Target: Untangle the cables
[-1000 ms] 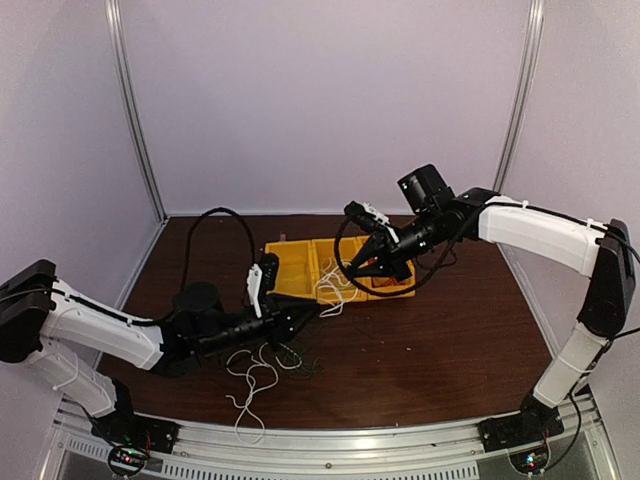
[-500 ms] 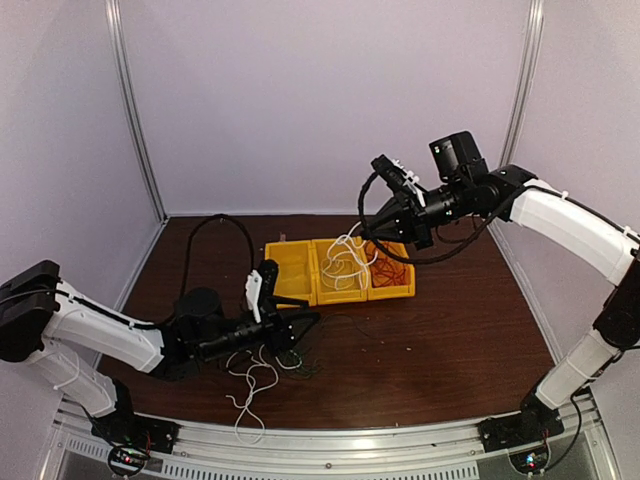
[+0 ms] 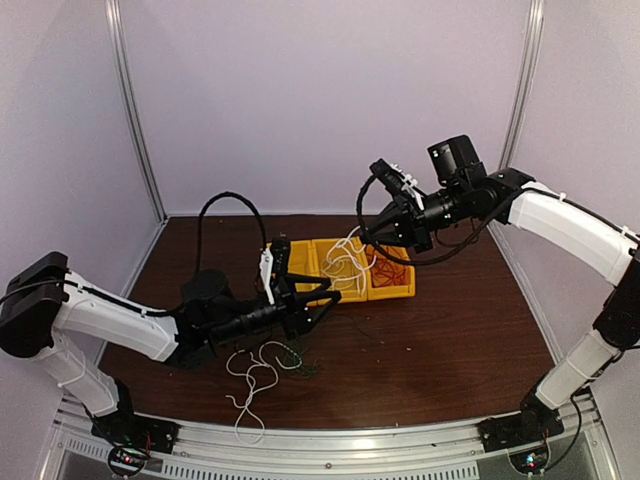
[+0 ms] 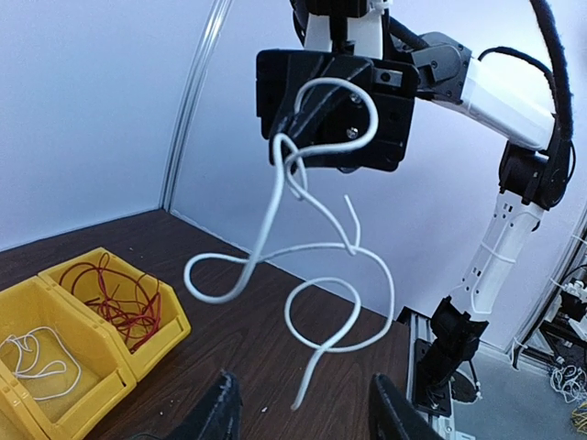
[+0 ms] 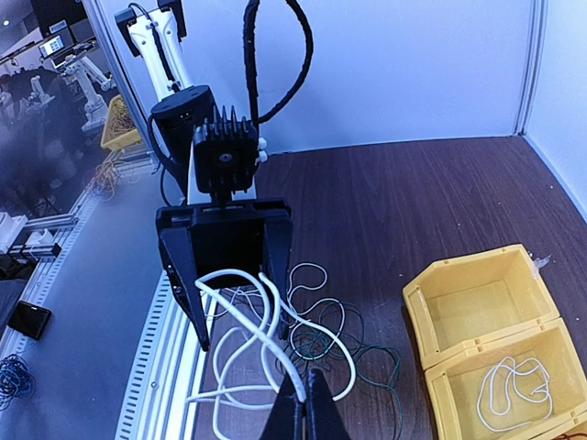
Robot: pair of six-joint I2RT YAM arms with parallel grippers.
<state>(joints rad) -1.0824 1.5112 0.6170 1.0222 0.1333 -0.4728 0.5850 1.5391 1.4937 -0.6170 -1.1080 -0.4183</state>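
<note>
Overall, the dark surface (image 3: 450, 350) carries a row of yellow bins (image 3: 392, 293) directly below the right fingers (image 5: 303, 408) and just beyond the left fingers (image 3: 322, 296).

Right fingers: pressed together, pinching one white cable (image 4: 353, 247) at its upper end. The cable hangs free below them in several loose loops that cross one another, clear of the bins and directly in front of the left fingers.

Left fingers: spread, holding nothing, pointed at the hanging loops from the near side.

Other cables: a red cable (image 4: 119, 298) lies in the bin nearest under the right fingers; a second white cable (image 4: 37, 353) lies in the bin beside it. Behind and below the left fingers, loose white loops (image 3: 250, 375) and a thin dark green cable (image 3: 300, 360) lie overlapping on the surface.

Assessment: one white cable is being separated and presented between the arms, while the surface tangle is not yet sorted. The next move likely calls for the left fingers to close on a lower strand so the crossings can be drawn out, without snagging a neighbouring loop.
</note>
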